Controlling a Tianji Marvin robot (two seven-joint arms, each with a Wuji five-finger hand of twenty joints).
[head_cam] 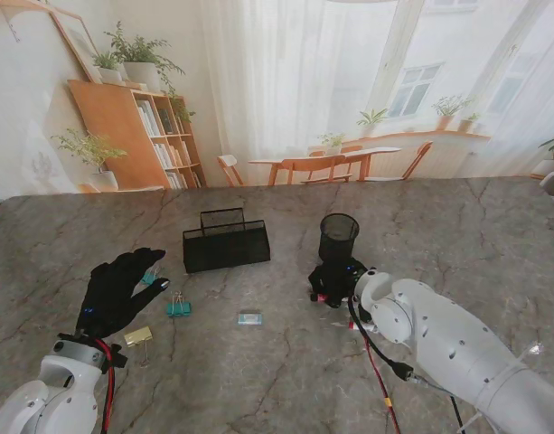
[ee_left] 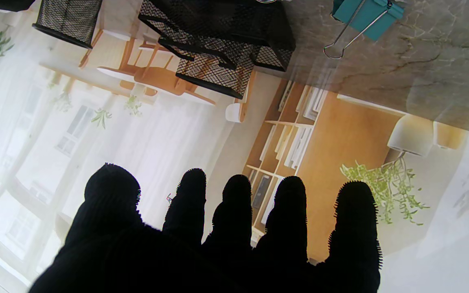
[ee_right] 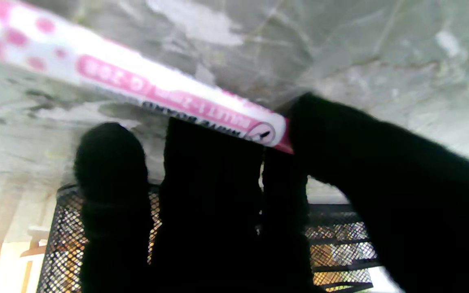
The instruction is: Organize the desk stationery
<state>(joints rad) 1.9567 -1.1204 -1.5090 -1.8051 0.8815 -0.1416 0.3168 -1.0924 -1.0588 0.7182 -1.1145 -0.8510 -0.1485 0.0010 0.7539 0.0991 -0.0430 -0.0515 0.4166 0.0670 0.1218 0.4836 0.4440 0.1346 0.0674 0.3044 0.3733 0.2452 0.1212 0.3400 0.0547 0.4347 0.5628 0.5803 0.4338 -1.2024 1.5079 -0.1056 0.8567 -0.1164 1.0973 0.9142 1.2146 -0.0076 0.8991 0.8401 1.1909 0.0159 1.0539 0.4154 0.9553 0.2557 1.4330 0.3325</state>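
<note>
A Tianji Marvin robot sorts stationery on a marble-patterned worktop (head_cam: 457, 235). Its right hand (head_cam: 335, 282) is down at the surface just on my side of the round mesh pen cup (head_cam: 338, 237), near the worktop's middle. The right wrist view shows its fingers (ee_right: 214, 171) and thumb curled against a pink-and-white marker (ee_right: 145, 93) lying on the marble; whether the marker is truly gripped or only touched cannot be told. The left hand (head_cam: 118, 289) hovers near the left edge with fingers spread, holding nothing, over a teal binder clip. Another teal binder clip (head_cam: 178, 307) lies just to its right, a gold binder clip (head_cam: 137, 336) nearer to me, and a small pale-blue eraser-like block (head_cam: 250, 318) sits toward the middle. The black mesh desk organizer (head_cam: 226, 242) stands left of the pen cup, well apart from the clips.

The risk appears to lie with the marker: a round barrel pinched near one end could roll or pivot out of the fingers as it lifts. The cup stands close ahead of the knuckles, so a forward sweep might tip it. On the left, the thin clip handles could snag gloved fingertips.
</note>
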